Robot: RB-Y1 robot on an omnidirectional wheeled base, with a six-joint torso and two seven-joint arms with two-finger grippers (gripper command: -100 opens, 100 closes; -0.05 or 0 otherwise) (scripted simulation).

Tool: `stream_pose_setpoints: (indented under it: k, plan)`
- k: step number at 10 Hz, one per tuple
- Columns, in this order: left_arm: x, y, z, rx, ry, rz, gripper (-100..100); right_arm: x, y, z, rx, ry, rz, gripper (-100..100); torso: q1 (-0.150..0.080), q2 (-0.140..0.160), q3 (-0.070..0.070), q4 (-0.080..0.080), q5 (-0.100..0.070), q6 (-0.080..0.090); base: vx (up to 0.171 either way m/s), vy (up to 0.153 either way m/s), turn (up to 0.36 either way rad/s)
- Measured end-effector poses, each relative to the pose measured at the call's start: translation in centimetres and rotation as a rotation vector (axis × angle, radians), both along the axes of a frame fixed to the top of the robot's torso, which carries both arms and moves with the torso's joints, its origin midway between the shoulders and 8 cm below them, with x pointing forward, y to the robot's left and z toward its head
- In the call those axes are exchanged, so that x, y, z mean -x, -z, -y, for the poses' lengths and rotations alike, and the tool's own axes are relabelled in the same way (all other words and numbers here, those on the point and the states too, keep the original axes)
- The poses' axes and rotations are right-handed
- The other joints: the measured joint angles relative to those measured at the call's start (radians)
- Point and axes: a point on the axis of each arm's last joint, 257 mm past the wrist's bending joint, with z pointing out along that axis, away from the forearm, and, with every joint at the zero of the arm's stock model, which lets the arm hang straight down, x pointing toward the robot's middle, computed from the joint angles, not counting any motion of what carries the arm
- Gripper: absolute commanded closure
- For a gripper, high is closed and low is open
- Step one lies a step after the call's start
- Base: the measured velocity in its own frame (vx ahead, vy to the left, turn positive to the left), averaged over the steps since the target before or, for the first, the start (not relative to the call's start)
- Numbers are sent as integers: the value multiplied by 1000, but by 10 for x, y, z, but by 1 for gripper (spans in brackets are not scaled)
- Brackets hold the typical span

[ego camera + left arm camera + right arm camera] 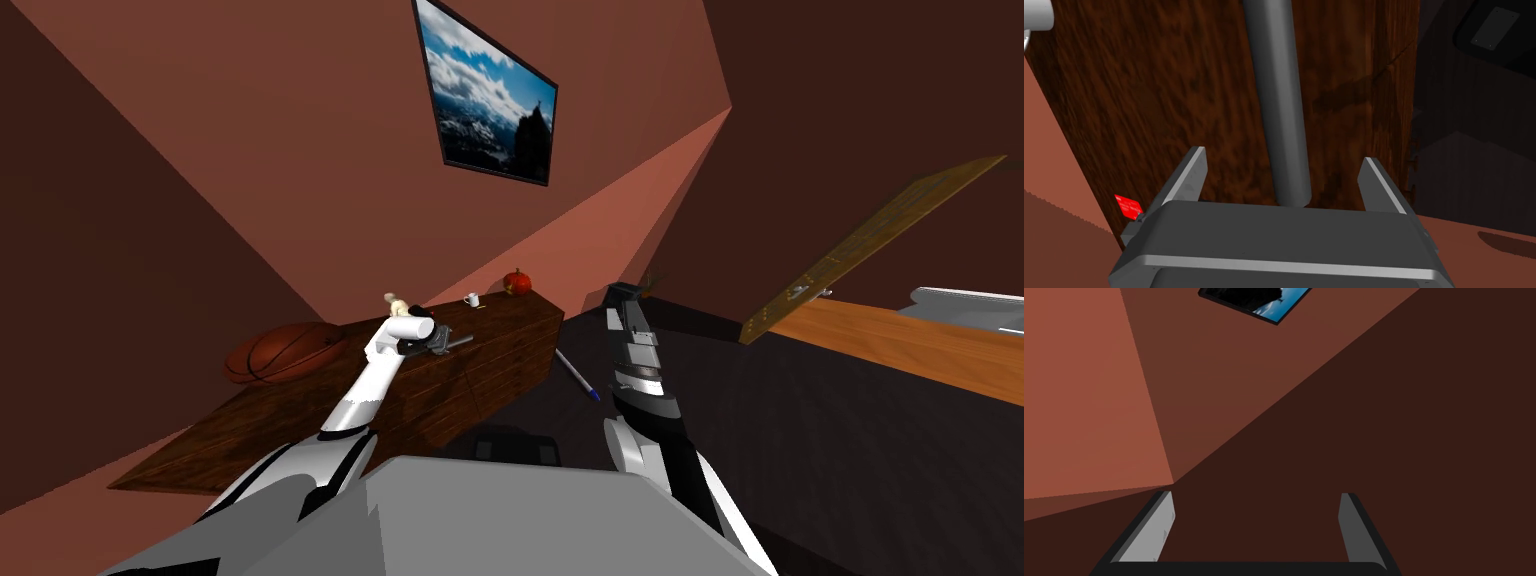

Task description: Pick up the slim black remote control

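Mug, apple on wooden table; basketball, pen near

- Head view looks at a tilt across to the dark brown wooden cabinet.
- Left wrist view shares the cabinet's top, from close above.
- Right wrist view faces away from the cabinet.

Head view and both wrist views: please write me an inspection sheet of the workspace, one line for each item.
Surface: dark wooden cabinet top.
Job's things: slim grey remote control, lying flat on the top, not gripped.
Clutter: basketball, small beige figure, white mug, red apple, red card; pen on the dark floor beside the cabinet.
Grippers: left gripper open, fingers either side of the remote; right gripper open, raised beside the cabinet.
Cables: nothing seen.
Surroundings: reddish-brown walls, framed picture.
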Motion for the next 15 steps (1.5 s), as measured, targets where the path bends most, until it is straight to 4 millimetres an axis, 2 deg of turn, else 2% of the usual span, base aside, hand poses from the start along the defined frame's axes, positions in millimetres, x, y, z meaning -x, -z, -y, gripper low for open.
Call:
stream_pose_setpoints:
  k: [4, 6, 9, 13, 14, 15]
  plan:
    - [23, 10, -24, 16, -77, -119, -100, 0, 0, 0, 0, 0, 0, 0, 0, -1, -1, 0, 0, 0, 82, -28, -36]
    - [34, 13, -30, 23, -109, -173, -100, 0, 0, 0, 0, 0, 0, 0, 1, -2, -1, 0, 0, 0, 99, -20, -53]
    - [65, 22, -51, 36, -179, -287, -100, 0, 0, 0, 0, 0, 0, 0, 1, -2, -1, 0, 0, 0, 99, -18, -43]
    - [94, 30, -62, 45, -235, -404, -100, 0, 0, 0, 0, 0, 0, 0, 1, 2, 1, 0, 0, 0, 41, -9, -16]
    - [95, 30, -63, 45, -235, -408, 0, 0, 0, 0, 0, 0, 0, 0, 2, 4, 2, 1, 0, 0, 0, 0, 0]
    - [95, 30, -63, 45, -235, -407, -100, 0, 0, 0, 0, 0, 0, 0, 2, 5, 3, 1, 0, 0, 0, 0, 0]
